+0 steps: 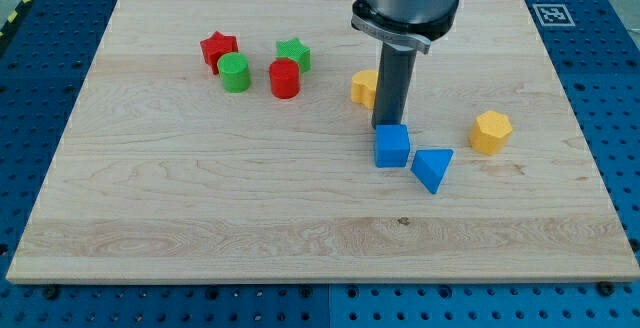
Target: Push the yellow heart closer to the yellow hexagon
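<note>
Fingers we have none: our arm ends in a plain dark rod, so nothing is grasped, and my tip sits on the board just behind the blue cube, at its top edge; we cannot tell whether it touches. The yellow heart lies just to the view's left of the rod, partly hidden by it. The yellow hexagon rests well apart toward the view's right, with bare wood between it and the rod.

We work on a pale wooden board laid over a blue perforated table, with a black-and-white marker at the board's top right corner. A blue triangular block lies just to the right of the cube and slightly below it, near or touching its corner. At the view's upper left we see a cluster: a red star, a green cylinder, a red cylinder and a green star, close together.

Every block stands well inside the board's edges. The whole lower band of the board and its left side lie open, as does the stretch at the right beyond the hexagon.
</note>
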Available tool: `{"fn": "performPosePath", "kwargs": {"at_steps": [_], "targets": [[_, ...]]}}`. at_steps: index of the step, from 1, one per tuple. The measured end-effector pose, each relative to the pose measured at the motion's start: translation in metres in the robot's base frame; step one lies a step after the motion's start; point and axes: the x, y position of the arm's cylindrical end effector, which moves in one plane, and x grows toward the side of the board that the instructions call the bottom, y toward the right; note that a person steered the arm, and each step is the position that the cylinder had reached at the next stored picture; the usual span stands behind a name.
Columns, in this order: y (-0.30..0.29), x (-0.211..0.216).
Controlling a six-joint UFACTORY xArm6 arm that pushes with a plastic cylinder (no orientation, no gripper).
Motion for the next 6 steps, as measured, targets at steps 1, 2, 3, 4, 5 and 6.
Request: {"fn": "performPosePath", "kwargs": {"at_steps": [1,2,3,4,5,6], "targets": [[0.0,0.002],[-0.035,0.001],[-0.082,-0.013],[-0.093,-0.06],[-0.089,-0.085],[-0.069,-0.088]]}}
